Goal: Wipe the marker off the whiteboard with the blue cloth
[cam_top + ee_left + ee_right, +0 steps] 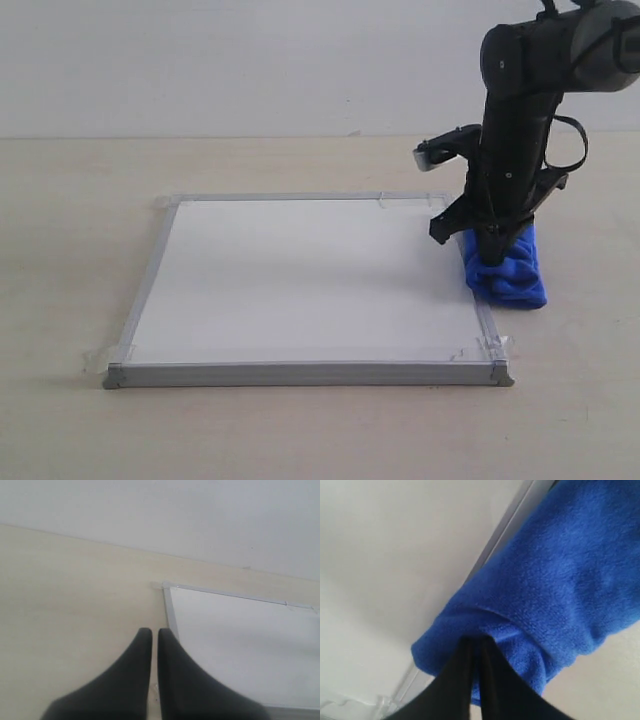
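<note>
Right gripper (489, 243) pinches the one blue cloth (512, 275), both fingers closed on a fold. The bunched cloth lies across the right frame of the single whiteboard (300, 280) and partly on the table (70, 240). Left gripper (155, 636) has its two fingers pressed nearly together around nothing, above the table well away from the board.

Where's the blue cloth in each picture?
Exterior view: blue cloth at the whiteboard's right edge, under the right gripper.
Left wrist view: not in it.
Right wrist view: blue cloth fills much of it, pinched by the gripper.
Shared landmark: the whiteboard's grey frame.
</note>
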Robot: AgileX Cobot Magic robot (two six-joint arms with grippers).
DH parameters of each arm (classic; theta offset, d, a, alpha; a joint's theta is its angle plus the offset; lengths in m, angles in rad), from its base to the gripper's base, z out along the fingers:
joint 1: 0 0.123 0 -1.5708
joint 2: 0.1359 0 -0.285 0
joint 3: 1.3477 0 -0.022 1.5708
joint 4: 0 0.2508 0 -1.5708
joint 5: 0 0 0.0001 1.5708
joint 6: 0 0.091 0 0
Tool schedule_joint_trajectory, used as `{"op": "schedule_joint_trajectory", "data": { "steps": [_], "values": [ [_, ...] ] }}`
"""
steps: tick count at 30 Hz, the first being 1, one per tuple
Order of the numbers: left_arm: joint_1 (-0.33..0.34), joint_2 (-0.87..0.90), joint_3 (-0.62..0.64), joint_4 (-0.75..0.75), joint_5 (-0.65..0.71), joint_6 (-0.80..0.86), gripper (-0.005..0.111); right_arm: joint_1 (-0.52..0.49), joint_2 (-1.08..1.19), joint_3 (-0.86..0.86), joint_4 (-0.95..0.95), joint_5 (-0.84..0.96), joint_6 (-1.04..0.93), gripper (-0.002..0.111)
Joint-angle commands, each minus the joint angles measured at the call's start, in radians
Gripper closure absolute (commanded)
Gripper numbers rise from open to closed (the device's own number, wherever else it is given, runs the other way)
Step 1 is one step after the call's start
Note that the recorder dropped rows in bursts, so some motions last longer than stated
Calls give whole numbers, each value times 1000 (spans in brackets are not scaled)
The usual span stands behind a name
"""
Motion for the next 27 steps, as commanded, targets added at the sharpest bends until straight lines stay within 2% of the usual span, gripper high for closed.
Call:
{"op": "schedule_joint_trajectory", "data": {
  "steps": [1, 12, 21, 27],
  "values": [
    [3, -4, 4, 4, 2, -1, 102, -1, 40, -1, -8, 64, -12, 108],
    [3, -4, 4, 4, 2, -1, 102, -1, 45, 6, -179, 64, 39, 108],
    [3, -4, 4, 4, 2, -1, 102, -1, 45, 6, -123, 64, -11, 108],
    [3, -4, 4, 4, 2, -1, 102, -5, 45, 6, -184, 64, -12, 108]
  ]
}}
